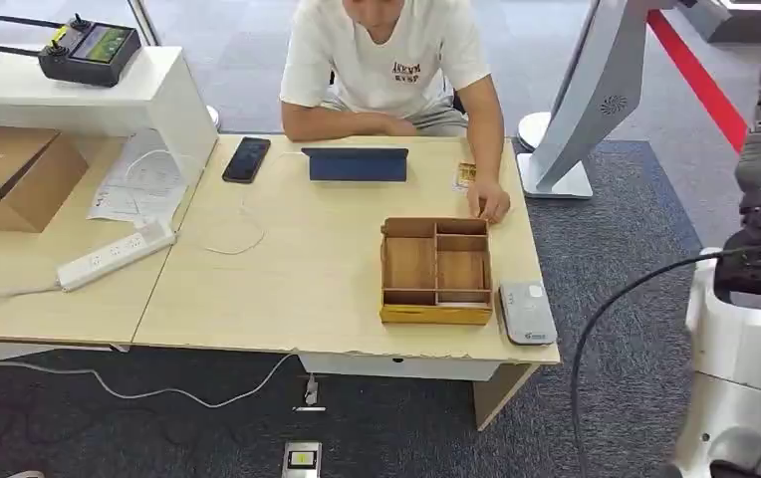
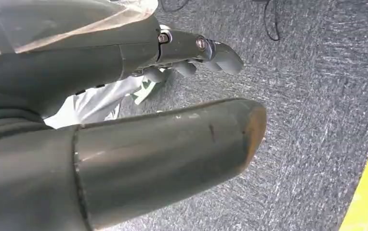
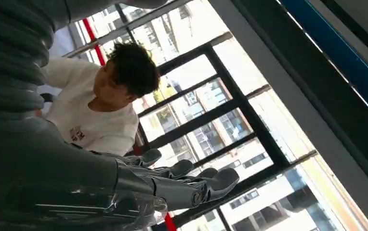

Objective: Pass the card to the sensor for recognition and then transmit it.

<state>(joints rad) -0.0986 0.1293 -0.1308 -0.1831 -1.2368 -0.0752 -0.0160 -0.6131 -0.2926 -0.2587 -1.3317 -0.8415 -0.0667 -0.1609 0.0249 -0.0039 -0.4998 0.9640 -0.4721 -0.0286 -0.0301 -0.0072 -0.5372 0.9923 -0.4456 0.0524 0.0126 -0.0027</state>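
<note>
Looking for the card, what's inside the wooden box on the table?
The wooden box shows bare wood in most of its compartments, and something flat and white in the front right slot. No card is clearly visible inside, though its near wall hides part of the front slot.

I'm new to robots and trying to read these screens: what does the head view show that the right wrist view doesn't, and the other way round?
Head view alone: the desk with a wooden compartment tray, a grey sensor, a phone, a blue tablet and a small card by the person's hand.

Right wrist view alone: tall windows.

Both: the seated person in a white T-shirt, and the right hand's fingers held up, holding nothing.
</note>
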